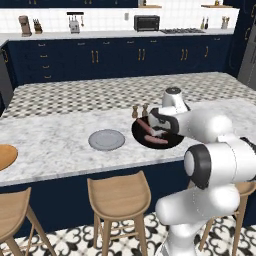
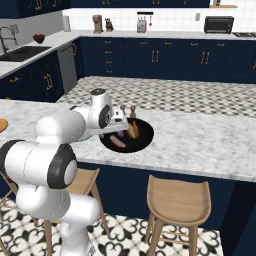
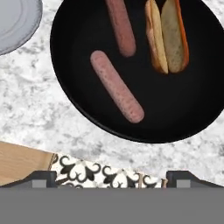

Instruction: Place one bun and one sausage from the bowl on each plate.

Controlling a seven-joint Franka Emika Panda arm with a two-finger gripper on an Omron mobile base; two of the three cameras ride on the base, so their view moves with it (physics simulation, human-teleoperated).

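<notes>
The black bowl (image 3: pixel 175 109) lies on the marble counter and holds two pink sausages (image 3: pixel 117 87) (image 3: pixel 121 26) and a split bun (image 3: pixel 168 37). My gripper (image 3: pixel 113 177) hangs open above the bowl's near rim, with nothing between its fingers. From the base, the hand (image 1: pixel 161 120) hovers over the bowl (image 1: pixel 142 137). The light grey plate (image 1: pixel 106 140) sits bare just left of the bowl, and its edge (image 3: pixel 17 22) shows in the hand view. The orange-brown plate (image 1: pixel 5 156) lies far left on the counter. From the right side the bowl (image 2: pixel 142 137) shows the bun (image 2: pixel 133 129) and a sausage (image 2: pixel 118 142).
Two small shakers (image 1: pixel 139 111) stand just behind the bowl. Wooden stools (image 1: pixel 119 197) line the counter's near side below its front edge. The back counter carries a toaster (image 1: pixel 74 25) and a toaster oven (image 1: pixel 146 22).
</notes>
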